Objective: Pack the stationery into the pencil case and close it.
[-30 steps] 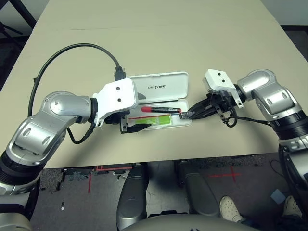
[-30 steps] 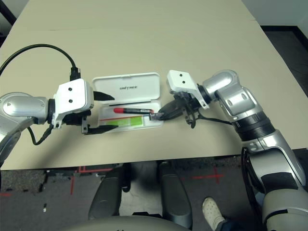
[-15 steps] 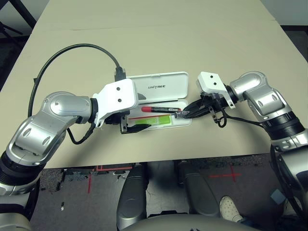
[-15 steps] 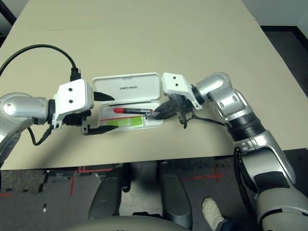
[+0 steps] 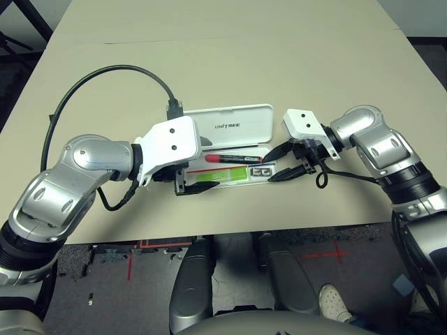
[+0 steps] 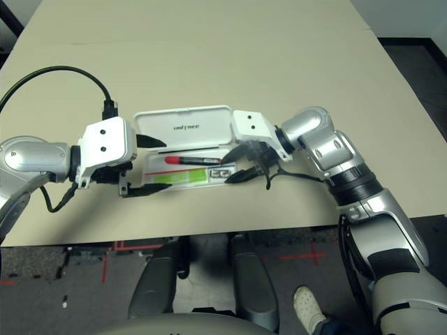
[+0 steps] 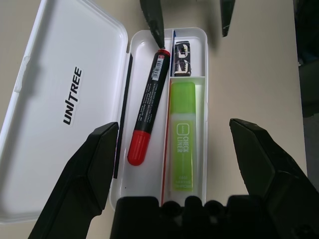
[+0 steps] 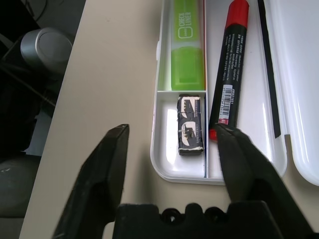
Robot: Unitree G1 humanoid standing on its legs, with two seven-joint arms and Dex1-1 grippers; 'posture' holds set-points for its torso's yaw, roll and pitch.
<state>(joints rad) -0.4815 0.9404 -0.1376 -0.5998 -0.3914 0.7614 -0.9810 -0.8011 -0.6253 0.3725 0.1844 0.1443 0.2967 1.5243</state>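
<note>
The white pencil case [image 5: 234, 150] lies open near the middle of the beige desk [image 5: 230, 63], its lid [image 7: 60, 104] folded back flat on the far side with the black "UNITREE" print facing up. All three pieces of stationery sit in the near tray: the red marker [image 7: 148, 107] lies lengthwise in the far channel, next to the hinge, its red cap toward the left; the lime-green-and-white stick [image 7: 182, 135] printed "CHECK LINER" fills the long near compartment; and the small dark grey piece [image 8: 190, 125] rests in the short compartment at the right end, just beside the marker's end. The right gripper [image 5: 286, 163] hovers at the right end of the case, pointing left — its two black fingers [image 8: 102, 174] are spread wide and hold nothing, one above the desk just near of the tray, the other over the marker's end. The left gripper [image 7: 182, 159] sits at the left end of the case, pointing right, its fingers [image 7: 92, 169] likewise spread apart and empty, one over the lid's edge and one over the desk on the near side. A black cable [image 5: 91, 84] loops from the left wrist across the desk.
</note>
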